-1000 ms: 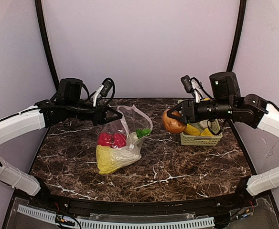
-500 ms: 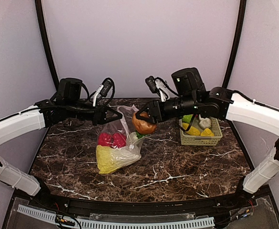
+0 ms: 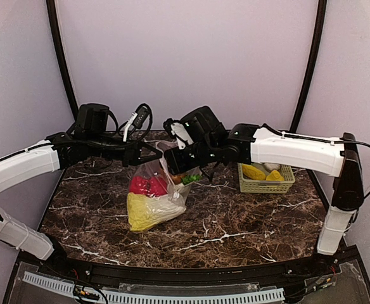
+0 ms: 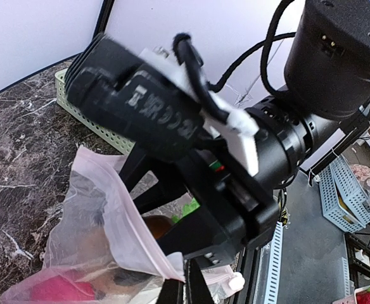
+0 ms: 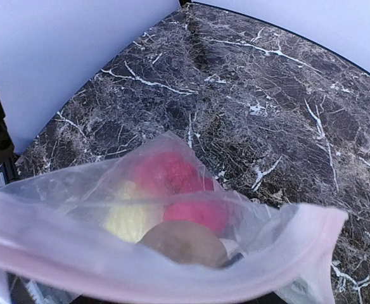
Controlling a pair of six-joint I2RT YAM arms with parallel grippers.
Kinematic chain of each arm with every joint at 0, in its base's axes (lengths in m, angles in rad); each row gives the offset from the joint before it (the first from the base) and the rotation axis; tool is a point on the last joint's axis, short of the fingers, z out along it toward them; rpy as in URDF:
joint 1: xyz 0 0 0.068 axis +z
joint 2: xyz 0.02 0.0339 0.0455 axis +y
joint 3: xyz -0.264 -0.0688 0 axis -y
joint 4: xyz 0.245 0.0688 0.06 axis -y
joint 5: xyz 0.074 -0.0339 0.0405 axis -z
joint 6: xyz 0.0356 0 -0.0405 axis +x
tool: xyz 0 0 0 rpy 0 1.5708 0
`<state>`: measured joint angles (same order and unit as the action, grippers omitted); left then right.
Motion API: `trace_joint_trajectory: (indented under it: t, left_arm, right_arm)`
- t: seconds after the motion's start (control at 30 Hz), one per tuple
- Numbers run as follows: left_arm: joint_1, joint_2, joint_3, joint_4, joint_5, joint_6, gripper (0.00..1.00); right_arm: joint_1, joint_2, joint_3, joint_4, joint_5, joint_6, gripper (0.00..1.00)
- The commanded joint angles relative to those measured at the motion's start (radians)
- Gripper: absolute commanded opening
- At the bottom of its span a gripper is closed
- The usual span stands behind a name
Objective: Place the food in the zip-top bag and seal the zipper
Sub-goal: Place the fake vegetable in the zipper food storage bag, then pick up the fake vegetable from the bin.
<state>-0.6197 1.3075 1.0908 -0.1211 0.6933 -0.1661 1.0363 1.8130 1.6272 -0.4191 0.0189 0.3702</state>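
Zip-top bag [image 3: 161, 190] hangs open, the left gripper [image 3: 153, 153] clamped tight on its pink zipper [image 4: 125, 215] edge and lifting the mouth off the worktop [image 3: 236, 221]. The right gripper [image 3: 174, 166] is right over that mouth, jaws about half apart around a brown round piece [image 5: 182, 244] just inside the rim. Below it in the bag lie the red piece [image 3: 148, 185] and the yellow cabbage [image 3: 146, 210]. More food sits in the green basket [image 3: 266, 184], well to the bag's right. The risk, I'd say: the film is floppy, so the fingers could snag the rim and drag it from the left gripper's pinch. Or the piece could land on the edge and roll outside the bag.
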Motion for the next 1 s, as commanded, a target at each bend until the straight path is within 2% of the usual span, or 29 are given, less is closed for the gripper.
trace_joint_trajectory:
  t: [0.0, 0.27, 0.53, 0.83, 0.97]
  left_arm:
    - [0.005, -0.013, -0.007, 0.009, 0.017, -0.003, 0.01]
    - [0.005, -0.007, -0.008, 0.01, 0.017, -0.003, 0.01]
    - [0.005, -0.008, -0.006, 0.009, 0.017, -0.003, 0.01]
    - [0.005, -0.012, -0.006, 0.006, 0.012, -0.002, 0.01]
    - [0.005, -0.025, -0.011, 0.005, -0.017, 0.002, 0.01]
  right_arm:
    - [0.016, 0.026, 0.023, 0.081, 0.061, -0.011, 0.49]
    - [0.02, 0.057, -0.003, 0.096, 0.078, -0.002, 0.52]
    - [0.023, 0.052, -0.023, 0.099, 0.075, -0.009, 0.71]
    - [0.023, 0.019, -0.032, 0.106, 0.073, -0.016, 0.71]
    - [0.023, -0.031, -0.023, 0.088, -0.025, -0.02, 0.75]
